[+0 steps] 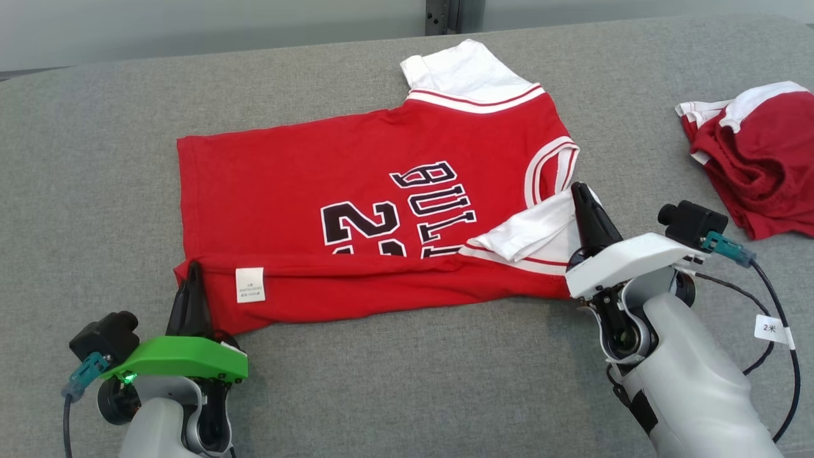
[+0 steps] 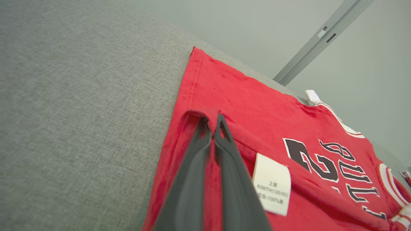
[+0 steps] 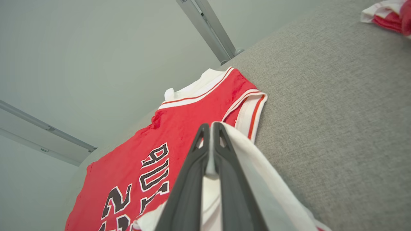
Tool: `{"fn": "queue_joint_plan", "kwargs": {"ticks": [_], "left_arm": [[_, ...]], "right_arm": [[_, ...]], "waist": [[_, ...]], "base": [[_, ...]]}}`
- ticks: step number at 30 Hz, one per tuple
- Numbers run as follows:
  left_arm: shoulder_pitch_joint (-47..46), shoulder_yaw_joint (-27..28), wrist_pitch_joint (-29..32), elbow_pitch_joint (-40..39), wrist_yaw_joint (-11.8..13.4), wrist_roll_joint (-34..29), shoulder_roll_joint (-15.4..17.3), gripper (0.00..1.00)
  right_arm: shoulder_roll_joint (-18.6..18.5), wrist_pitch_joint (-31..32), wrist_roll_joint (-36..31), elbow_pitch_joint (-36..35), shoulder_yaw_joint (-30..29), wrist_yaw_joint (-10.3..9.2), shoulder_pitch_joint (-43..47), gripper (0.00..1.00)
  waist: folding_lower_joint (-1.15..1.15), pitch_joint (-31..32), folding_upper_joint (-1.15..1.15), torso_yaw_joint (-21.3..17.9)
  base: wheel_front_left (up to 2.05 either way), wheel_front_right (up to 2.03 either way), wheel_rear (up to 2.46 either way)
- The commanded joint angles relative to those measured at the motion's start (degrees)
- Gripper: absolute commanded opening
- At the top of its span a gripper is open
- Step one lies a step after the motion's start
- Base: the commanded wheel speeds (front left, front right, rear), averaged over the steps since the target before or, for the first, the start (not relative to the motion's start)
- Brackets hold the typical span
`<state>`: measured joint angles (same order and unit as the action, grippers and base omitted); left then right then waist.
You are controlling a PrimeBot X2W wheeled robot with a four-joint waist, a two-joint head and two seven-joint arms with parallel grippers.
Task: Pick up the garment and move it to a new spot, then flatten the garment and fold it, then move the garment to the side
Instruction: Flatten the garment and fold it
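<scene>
The garment (image 1: 356,191) is a red basketball jersey with white sleeves and black lettering, spread sideways on the grey surface, its near long edge folded up over the print. My left gripper (image 1: 193,270) is shut on the folded hem corner (image 2: 192,115) at the lower left, beside a white care label (image 2: 272,183). My right gripper (image 1: 577,191) is shut on the white sleeve (image 3: 244,150) at the jersey's right end, the cloth pinched between its fingers (image 3: 224,154). The far sleeve (image 1: 464,70) lies flat at the top.
A second red and white garment (image 1: 763,152) lies crumpled at the right edge of the grey fabric surface (image 1: 95,159). A pale wall with a metal rail (image 1: 442,16) runs behind. Bare grey surface stretches left and in front of the jersey.
</scene>
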<state>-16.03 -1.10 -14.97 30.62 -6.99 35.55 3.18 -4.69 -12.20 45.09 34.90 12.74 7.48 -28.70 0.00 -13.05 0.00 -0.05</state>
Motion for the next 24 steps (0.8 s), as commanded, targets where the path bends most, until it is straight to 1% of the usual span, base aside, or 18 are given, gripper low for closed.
{"fn": "queue_joint_plan", "kwargs": {"ticks": [1,5,6,7,8,9,10,16,18,22,24], "left_arm": [[-1.08,0.18,-0.26,0.46,-0.16,-0.59,0.12,0.0],[-2.31,-0.66,-0.23,2.2,-0.35,-1.73,0.03,0.0],[-2.49,-0.69,-0.23,2.41,-0.37,-1.84,0.02,0.08],[-2.6,-0.72,-0.23,2.45,-0.39,-2.07,-0.03,0.28],[-2.7,-0.76,-0.23,2.39,-0.42,-2.23,-0.06,0.38],[-2.76,-0.73,-0.23,2.23,-0.45,-2.24,-0.09,0.72],[-2.71,-0.73,-0.23,1.95,-0.47,-2.24,-0.1,1.0],[-0.83,-0.41,-0.23,-0.09,-0.47,-2.0,-0.18,1.0],[-0.18,-0.48,-0.23,-1.0,-0.49,-1.68,-0.2,1.0],[1.45,-1.06,-0.17,-3.22,-0.52,-0.78,-0.22,1.0],[2.57,-1.01,-0.16,-4.41,-0.52,-0.5,-0.21,1.0]], "right_arm": [[-0.25,-0.34,-0.05,1.7,0.42,0.02,-1.67,0.0],[-0.19,-0.27,0.13,7.92,0.91,0.02,-5.48,0.0],[-0.12,0.03,0.23,9.34,1.04,0.02,-6.24,0.06],[-0.02,0.25,0.34,10.69,1.31,0.02,-7.22,0.33],[0.12,0.47,0.6,12.11,1.51,0.02,-8.15,0.84],[0.14,0.35,0.66,13.23,1.72,0.02,-9.0,1.0],[0.19,0.27,0.74,14.36,1.98,0.02,-9.81,1.0],[0.54,-0.2,2.25,18.88,3.44,0.02,-13.75,1.0],[0.13,-0.87,2.7,19.86,3.42,0.02,-14.93,1.0],[-0.85,-2.24,3.89,19.98,2.82,0.02,-16.78,1.0],[-1.78,-2.67,3.34,19.34,3.1,0.02,-17.43,1.0]], "waist": [[0.0,0.06,0.0,0.06],[0.0,0.21,0.0,0.25],[0.0,0.24,0.0,0.32],[0.0,0.26,0.0,0.4],[0.0,0.26,0.0,0.47],[0.0,0.29,0.0,0.54],[0.0,0.31,0.0,0.63],[0.0,0.53,0.0,1.23],[0.0,0.56,0.0,1.49],[0.0,0.74,0.0,1.77],[0.0,0.99,0.0,1.75]], "base": [[0.0,0.0,0.0],[0.0,0.0,0.0],[0.0,0.0,0.0],[0.0,0.0,0.0],[0.0,0.0,0.0],[0.0,0.0,0.0],[0.0,0.0,0.0],[0.0,0.0,0.0],[0.0,0.0,0.0],[0.0,0.0,0.0],[0.0,0.0,0.0]]}}
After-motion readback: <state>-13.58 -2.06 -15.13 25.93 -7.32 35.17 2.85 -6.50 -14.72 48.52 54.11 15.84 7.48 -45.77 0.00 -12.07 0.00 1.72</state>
